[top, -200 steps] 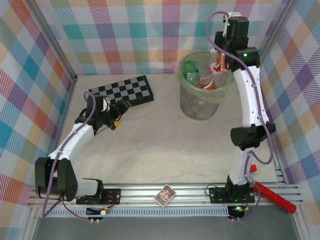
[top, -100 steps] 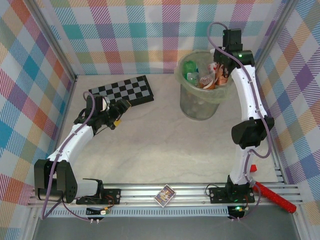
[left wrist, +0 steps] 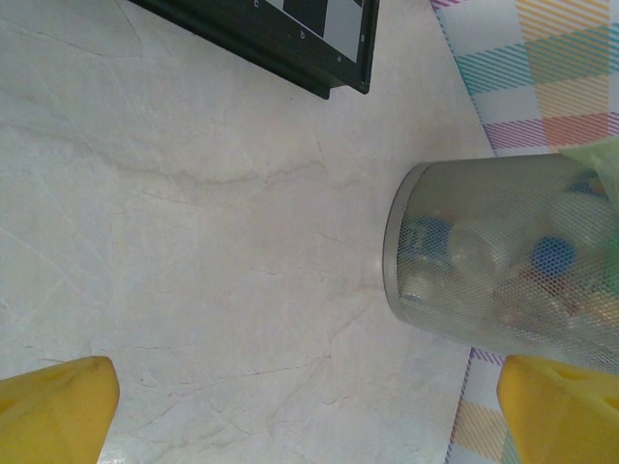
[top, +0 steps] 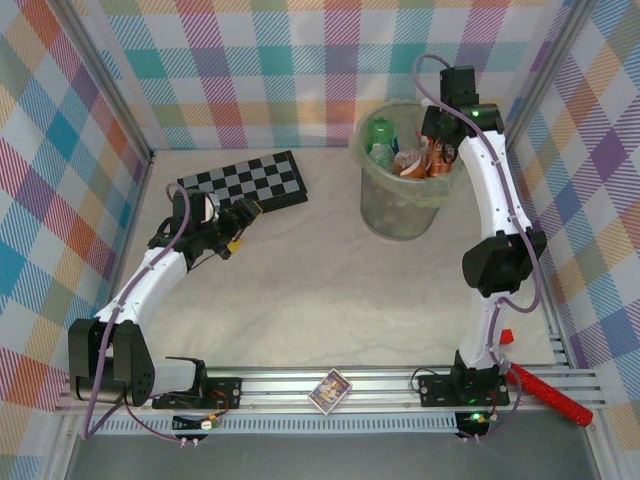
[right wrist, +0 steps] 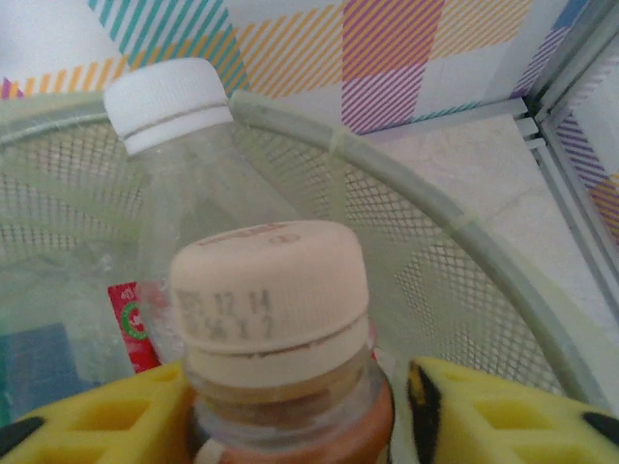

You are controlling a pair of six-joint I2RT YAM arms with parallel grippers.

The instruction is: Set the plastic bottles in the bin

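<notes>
The right claw (right wrist: 290,416) hangs over the tall round pale-green mesh bin (right wrist: 455,232) at the far right of the pale table (top: 330,300). Its yellow fingers (right wrist: 484,416) stand slightly apart either side of the neck of a brown plastic bottle with a beige cap (right wrist: 271,290), which sits within the bin's mouth. A thin gap shows on one side. Just behind is a clear white-capped bottle (right wrist: 169,97). The left claw (left wrist: 309,416), at the left, gapes wide with nothing between its fingers.

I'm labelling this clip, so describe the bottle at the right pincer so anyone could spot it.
Find the tall pale-green bin at the far right. Inside its rim, between the right pincer's yellow fingers, is a brown bottle. Its beige cap sets it apart from the clear white-capped bottle behind.
</notes>
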